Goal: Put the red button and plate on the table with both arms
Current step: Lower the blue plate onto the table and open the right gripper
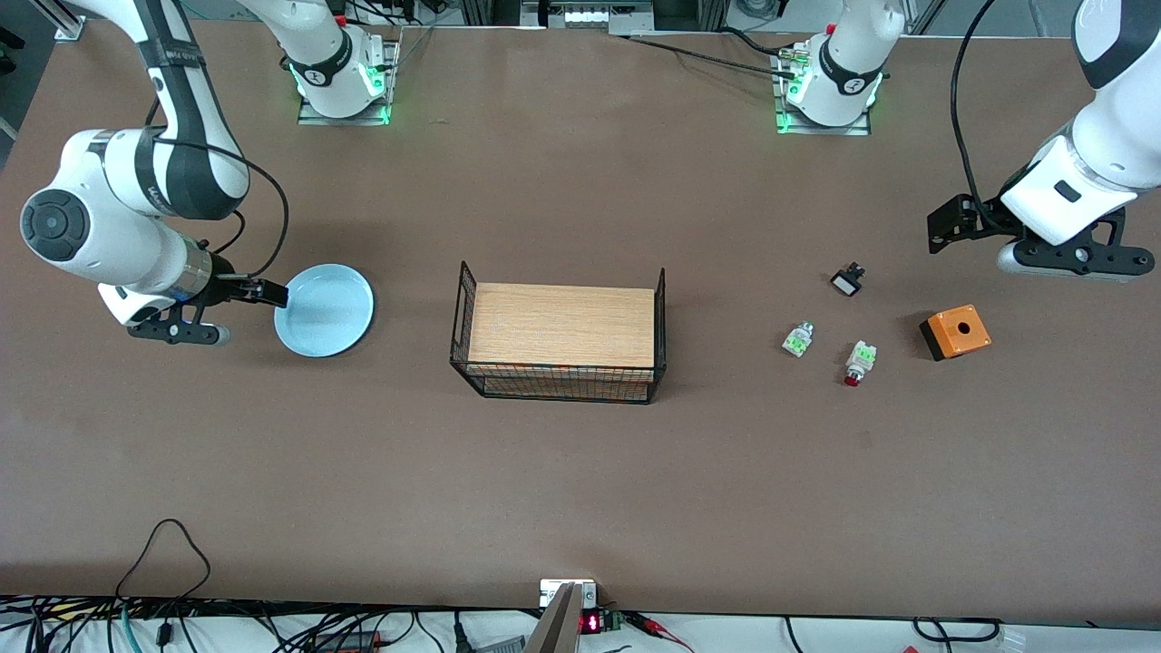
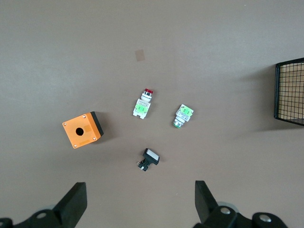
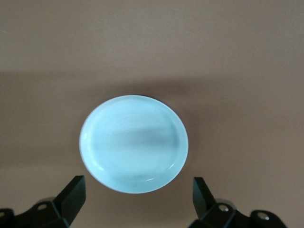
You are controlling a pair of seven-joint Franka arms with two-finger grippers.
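The red button (image 1: 858, 363) lies on its side on the brown table (image 1: 580, 472) toward the left arm's end, red cap toward the front camera. It also shows in the left wrist view (image 2: 143, 105). The light blue plate (image 1: 325, 309) rests flat on the table toward the right arm's end and fills the middle of the right wrist view (image 3: 134, 149). My left gripper (image 1: 1075, 263) is open and empty in the air over bare table next to the small parts (image 2: 140, 204). My right gripper (image 1: 177, 334) is open and empty over the table just beside the plate's rim (image 3: 137, 199).
A wood-topped black wire basket (image 1: 560, 336) stands mid-table; its corner shows in the left wrist view (image 2: 289, 90). Near the red button lie an orange box with a hole (image 1: 955, 332) (image 2: 83, 130), a green-white part (image 1: 798, 338) (image 2: 182, 116) and a black part with a white face (image 1: 847, 280) (image 2: 149, 159).
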